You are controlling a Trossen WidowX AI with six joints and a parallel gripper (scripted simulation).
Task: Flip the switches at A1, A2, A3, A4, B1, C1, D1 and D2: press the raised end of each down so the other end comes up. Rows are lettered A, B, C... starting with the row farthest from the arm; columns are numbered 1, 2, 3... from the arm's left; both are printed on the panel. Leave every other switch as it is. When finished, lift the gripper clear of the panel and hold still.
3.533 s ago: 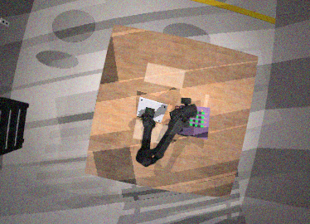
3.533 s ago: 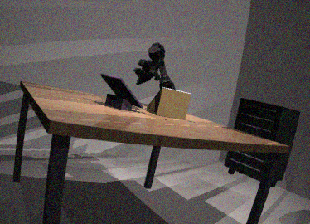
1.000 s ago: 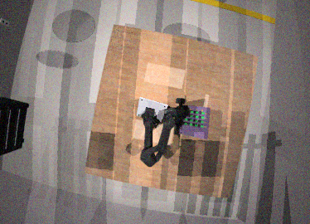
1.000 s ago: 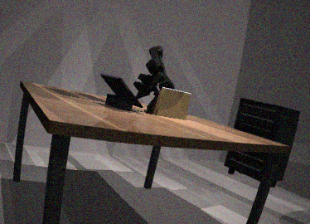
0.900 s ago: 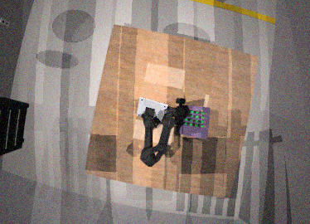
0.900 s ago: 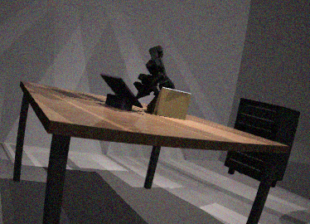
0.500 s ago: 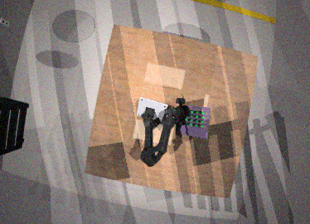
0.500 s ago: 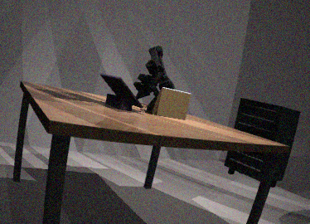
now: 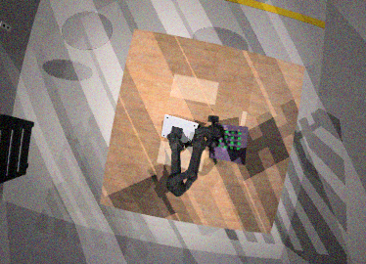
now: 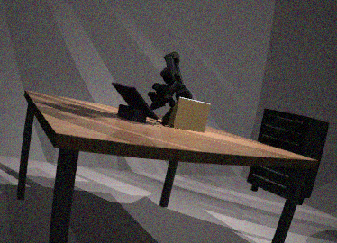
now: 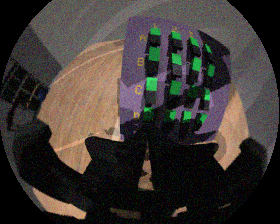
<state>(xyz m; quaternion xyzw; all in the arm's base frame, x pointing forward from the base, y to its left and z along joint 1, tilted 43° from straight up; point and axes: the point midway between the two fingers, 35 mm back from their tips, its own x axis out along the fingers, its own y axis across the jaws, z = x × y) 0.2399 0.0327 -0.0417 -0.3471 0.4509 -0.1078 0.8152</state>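
The purple switch panel [image 9: 228, 155] [image 11: 131, 32] fills the upper middle of the wrist view, with rows A to D and columns 1 to 4. Its black switches each show one green part. In column 1, A1 [image 11: 155, 32], B1 [image 11: 154, 53] and C1 [image 11: 151, 84] are in plain view. D1 [image 11: 148, 112] is partly hidden by my fingers. A2 [image 11: 175, 36], A3 [image 11: 193, 42], A4 [image 11: 208, 48] and D2 [image 11: 171, 115] also show. Which ends are raised is hard to tell. My gripper [image 11: 147, 125] is shut and empty, close to the panel's near edge beside D1.
The panel leans on a dark stand [image 10: 132, 113] on the wooden table [image 9: 147, 68] [image 10: 90, 130]. A white plate [image 9: 171, 123] is at the arm's base. A tan upright board [image 10: 193, 114] stands beside the arm. Shadows cross the panel's right side.
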